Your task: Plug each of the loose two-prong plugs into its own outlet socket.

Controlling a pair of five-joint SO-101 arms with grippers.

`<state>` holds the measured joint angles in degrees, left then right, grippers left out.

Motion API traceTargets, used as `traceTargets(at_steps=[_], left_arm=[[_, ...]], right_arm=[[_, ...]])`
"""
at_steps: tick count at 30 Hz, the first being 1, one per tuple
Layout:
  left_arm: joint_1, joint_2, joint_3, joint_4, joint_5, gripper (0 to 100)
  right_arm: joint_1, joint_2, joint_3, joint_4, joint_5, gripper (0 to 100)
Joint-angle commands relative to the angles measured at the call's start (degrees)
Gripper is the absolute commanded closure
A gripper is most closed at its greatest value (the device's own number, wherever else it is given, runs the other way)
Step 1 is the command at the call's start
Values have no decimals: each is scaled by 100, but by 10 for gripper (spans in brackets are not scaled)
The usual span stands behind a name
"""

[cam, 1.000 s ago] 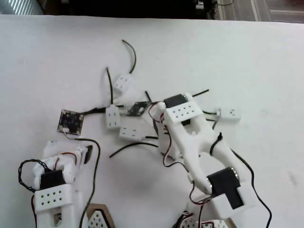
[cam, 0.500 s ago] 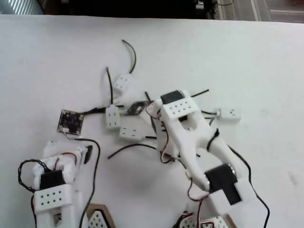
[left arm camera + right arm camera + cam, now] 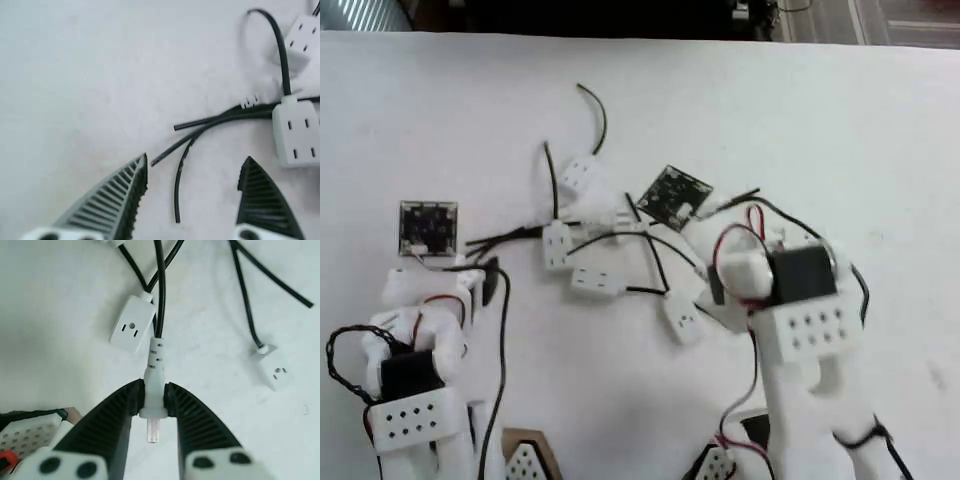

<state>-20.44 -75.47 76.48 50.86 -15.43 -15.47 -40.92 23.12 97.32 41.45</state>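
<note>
Right gripper (image 3: 154, 390) pinches plug (image 3: 156, 362) at its body, just beside outlet socket (image 3: 131, 329). Left gripper (image 3: 195, 164) spread, empty. Risk: stiff cord (image 3: 160, 290) twists plug in the grip; loose socket slides when pushed

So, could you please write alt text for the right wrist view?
The right gripper is shut on a white plug, whose black cable runs away over the white table. The near socket lies beside that cable just beyond the plug; the far socket lies apart.
</note>
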Motion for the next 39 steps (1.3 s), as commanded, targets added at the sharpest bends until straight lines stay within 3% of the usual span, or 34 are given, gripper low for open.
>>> traceTargets(at_steps=[1,9,13,24,27,33,39], left_arm=[[198,-48,-1046,193,325,706],[1622,-48,-1407,44,1802,706],[2211,-48,-1398,-396,2180,706],[3618,-48,-1433,-870,2462,706],[3987,-57,-1600,-826,2470,706],[4084,-57,-1793,-431,2435,705],[4426,-57,-1776,-158,1459,706]], right_arm=[[-13,-769,-202,-119,-484,981],[-725,-1710,343,-1455,-2101,981],[-1367,-2097,1011,-2158,-2338,981],[-2633,-3503,2444,-2976,-2374,980],[-2615,-3705,2980,-3424,-2374,980],[-2598,-3741,3385,-3767,-2374,980],[-2352,-3741,3402,-4040,-2374,981]])
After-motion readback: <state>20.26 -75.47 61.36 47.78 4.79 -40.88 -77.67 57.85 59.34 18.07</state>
